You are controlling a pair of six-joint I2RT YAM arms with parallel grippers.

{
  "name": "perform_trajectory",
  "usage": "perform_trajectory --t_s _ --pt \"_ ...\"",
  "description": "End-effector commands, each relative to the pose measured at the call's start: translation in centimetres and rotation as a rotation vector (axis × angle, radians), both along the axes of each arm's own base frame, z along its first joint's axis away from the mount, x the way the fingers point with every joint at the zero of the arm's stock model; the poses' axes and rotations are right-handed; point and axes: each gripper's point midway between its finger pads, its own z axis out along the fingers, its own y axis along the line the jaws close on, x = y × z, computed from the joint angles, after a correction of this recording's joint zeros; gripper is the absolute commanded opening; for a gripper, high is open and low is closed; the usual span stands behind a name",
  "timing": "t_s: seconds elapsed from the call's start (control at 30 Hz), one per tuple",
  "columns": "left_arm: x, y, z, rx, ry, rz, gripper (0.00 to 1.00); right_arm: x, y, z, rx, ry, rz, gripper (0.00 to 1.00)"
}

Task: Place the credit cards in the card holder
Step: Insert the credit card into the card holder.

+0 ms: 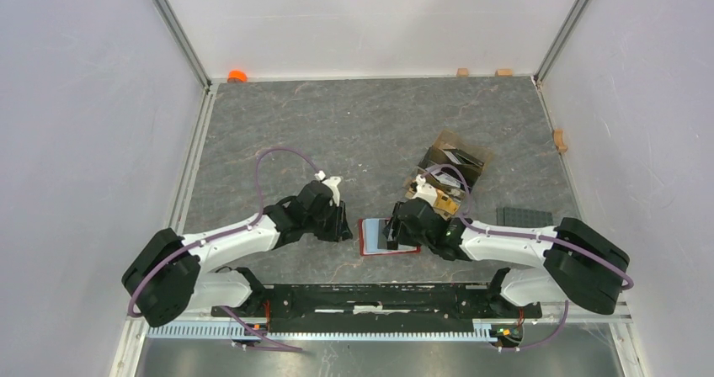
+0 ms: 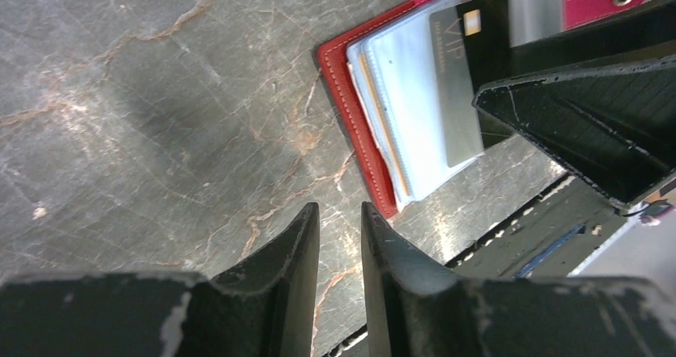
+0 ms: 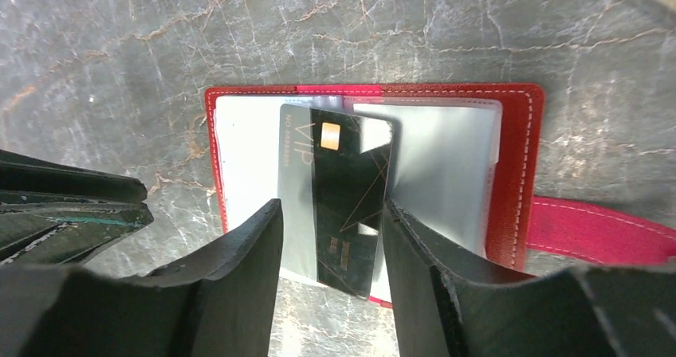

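The red card holder [image 1: 369, 239] lies open on the table between both arms, its clear sleeves up. A dark credit card [image 3: 351, 190] rests on the sleeves, its top part under clear plastic and its lower end just inside the holder's [image 3: 518, 166] near edge. My right gripper [image 3: 331, 205] stands open over it, a finger on each side. An orange card edge [image 2: 383, 130] and a light blue card [image 2: 418, 114] show inside the holder [image 2: 351, 110]. My left gripper [image 2: 340, 209] is open a little over bare table just left of the holder, holding nothing.
A cardboard box [image 1: 455, 161] of odds and ends stands behind the right arm [image 1: 505, 242]. A dark grey plate [image 1: 524, 217] lies to its right. Small tan blocks [image 1: 560, 140] and an orange piece [image 1: 237, 76] sit by the walls. The black base rail [image 1: 379, 297] runs along the near edge.
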Motion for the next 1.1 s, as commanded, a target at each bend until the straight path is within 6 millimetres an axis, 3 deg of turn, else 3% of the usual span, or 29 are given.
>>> perform_trajectory --t_s 0.0,0.13,0.37,0.8,1.07 --pt "1.2 -2.5 2.3 -0.12 0.001 0.022 0.34 0.9 -1.4 1.5 -0.14 -0.071 0.029 0.56" --pt "1.6 -3.2 2.2 -0.143 0.01 0.028 0.36 1.3 -1.8 2.2 -0.166 -0.115 0.046 0.63" --pt "1.9 -4.4 1.1 -0.181 0.04 0.039 0.35 0.9 -0.5 1.5 -0.16 -0.091 0.117 0.61" --pt "1.8 -2.9 -3.1 -0.074 0.078 0.076 0.23 0.8 2.0 1.2 -0.097 -0.076 0.189 0.54" --pt "1.5 -2.9 -4.1 -0.071 0.093 0.07 0.19 0.9 4.2 2.4 -0.011 -0.101 0.242 0.5"
